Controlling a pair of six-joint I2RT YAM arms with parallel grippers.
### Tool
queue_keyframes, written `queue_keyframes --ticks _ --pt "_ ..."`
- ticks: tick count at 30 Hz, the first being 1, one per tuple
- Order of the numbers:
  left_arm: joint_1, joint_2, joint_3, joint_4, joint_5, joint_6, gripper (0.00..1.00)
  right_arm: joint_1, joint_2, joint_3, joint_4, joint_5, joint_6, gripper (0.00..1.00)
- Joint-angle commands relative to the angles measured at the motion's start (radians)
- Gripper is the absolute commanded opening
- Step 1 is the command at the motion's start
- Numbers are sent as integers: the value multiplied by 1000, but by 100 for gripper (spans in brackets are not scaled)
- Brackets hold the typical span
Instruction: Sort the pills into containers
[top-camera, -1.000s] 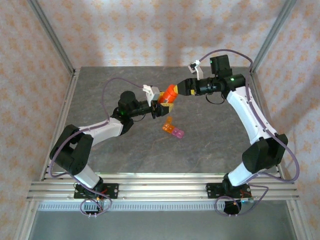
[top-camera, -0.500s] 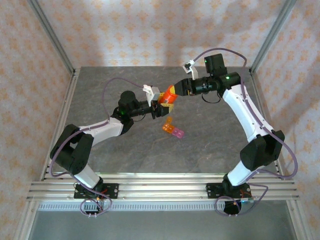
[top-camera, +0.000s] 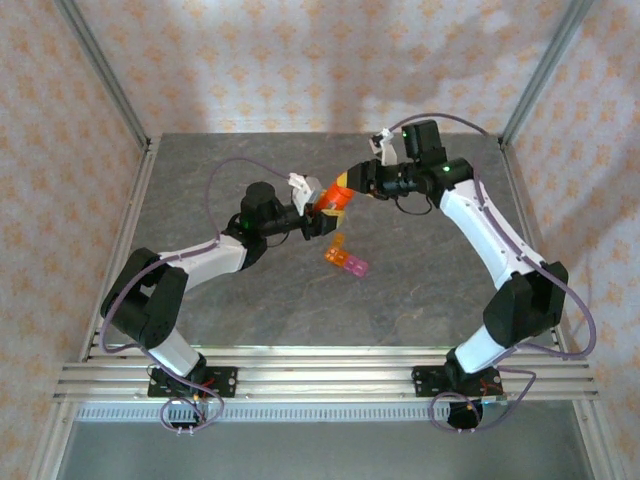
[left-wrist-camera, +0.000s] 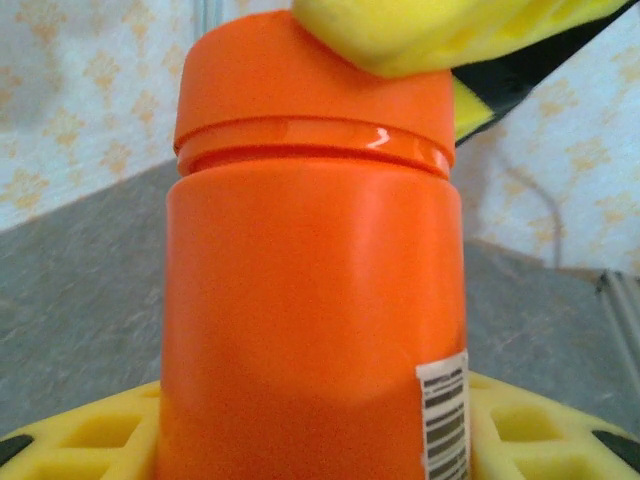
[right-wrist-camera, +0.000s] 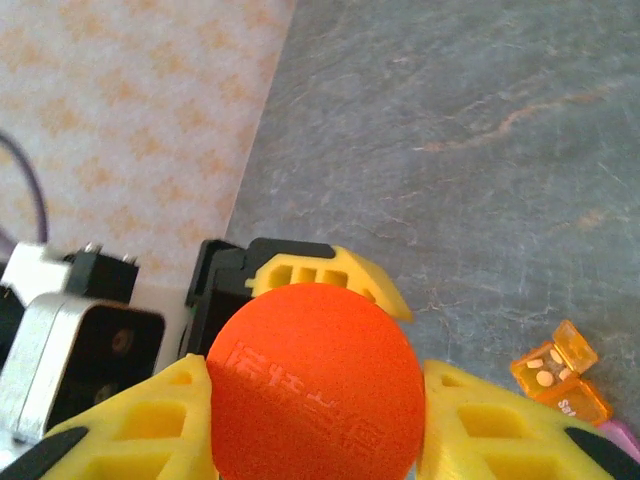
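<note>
We saw the grey table lying under both arms. Above its middle, the left gripper was clamped around the body of the orange bottle and held it off the surface. We judged this was to keep the bottle from turning. The right gripper, at upper centre of the overhead frame, had its fingers pressed onto the cap from both sides, apparently to twist it off. The containers lay on the table just below the bottle. Their orange end cell stood open, with a few pale pills inside.
</note>
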Motion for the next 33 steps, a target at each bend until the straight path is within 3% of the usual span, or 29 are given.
queue_keyframes --ticks 1,10,20,25,33 --pt "-41 -47 36 48 -65 132 0 37 -16 -93 71 160 257 34" --pt "-87 -44 16 43 -204 235 0 153 -52 -171 138 349 434 34" --pt "-90 -30 4 62 -227 230 0 165 -63 -200 175 386 478 35" --pt "-88 -25 -3 79 -232 212 0 166 -66 -163 133 414 452 43" --pt "-58 -18 -13 100 -207 168 0 126 -103 -79 80 435 412 69"
